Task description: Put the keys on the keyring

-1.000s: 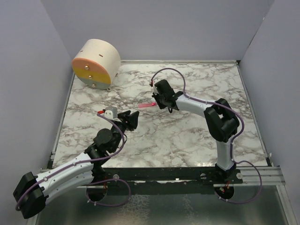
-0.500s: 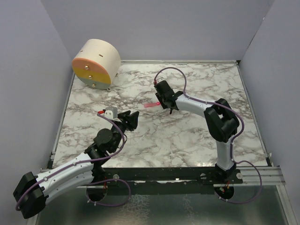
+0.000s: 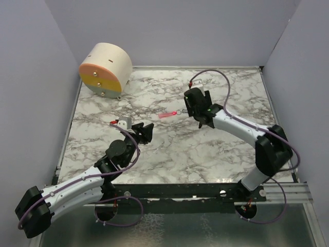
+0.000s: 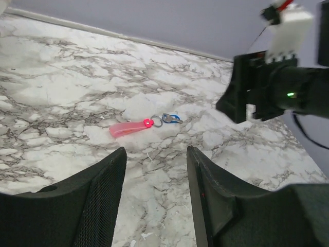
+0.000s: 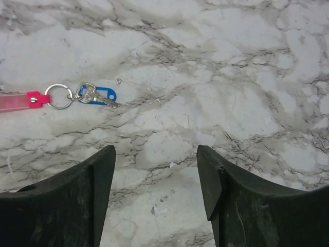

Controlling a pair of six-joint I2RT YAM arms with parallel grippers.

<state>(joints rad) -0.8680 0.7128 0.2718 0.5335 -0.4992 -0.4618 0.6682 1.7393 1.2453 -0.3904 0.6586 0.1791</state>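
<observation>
The slim pink strap [image 5: 15,102] lies flat on the marble table, its red end at the thin metal keyring [image 5: 59,96]. The blue tag [image 5: 100,96] lies on the ring's other side with a small silver key across it. From above, the key [image 3: 165,115] and keyring [image 3: 177,111] lie mid-table. My right gripper [image 3: 190,109] is just right of them, open and empty [image 5: 156,148]. My left gripper [image 3: 144,130] hangs nearer the front, open and empty [image 4: 156,152], looking at the key [image 4: 128,127] and tag [image 4: 171,118].
A round wooden drum [image 3: 105,69] with an orange and yellow face stands at the back left corner. Grey walls enclose the marble table [image 3: 205,154] on three sides. The right arm's wrist [image 4: 267,82] shows in the left wrist view.
My right gripper has opened, let go of the key and ring, and drawn back to the right. The key and ring now lie on the table. The left arm has barely moved.
</observation>
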